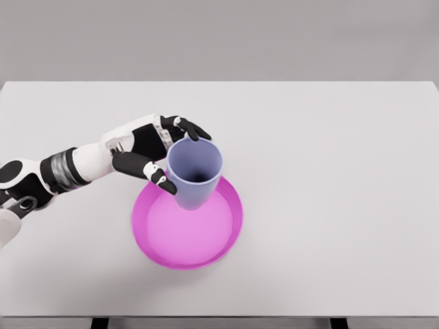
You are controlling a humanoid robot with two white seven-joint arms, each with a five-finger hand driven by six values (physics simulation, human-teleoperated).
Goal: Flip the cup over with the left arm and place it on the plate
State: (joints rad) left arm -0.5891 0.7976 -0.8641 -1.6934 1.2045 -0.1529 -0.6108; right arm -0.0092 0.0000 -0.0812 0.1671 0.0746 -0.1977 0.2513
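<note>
A wide white table point(329, 205) fills most of the head view, its matte top evenly lit and its far edge running straight across the upper part of the picture; behind it stands a plain grey wall point(219, 38) with no features. Along the bottom edge, a grey strip shows beneath the table's near edge. On the near-left part of the tabletop lies a round magenta plate point(206, 253) with a raised rim and a paler pink inside. A lavender-blue cup point(195, 175) stands upright with its open mouth up, its base over the far-middle part of the plate; whether the base rests on the plate or hangs just above it cannot be told. The left hand point(154, 154), white with black fingers, comes in from the left on a white arm with a grey banded wrist and is closed around the cup's upper wall, one finger point(192, 129) curling over the far rim and the thumb point(147, 168) pressed to the near-left side.
</note>
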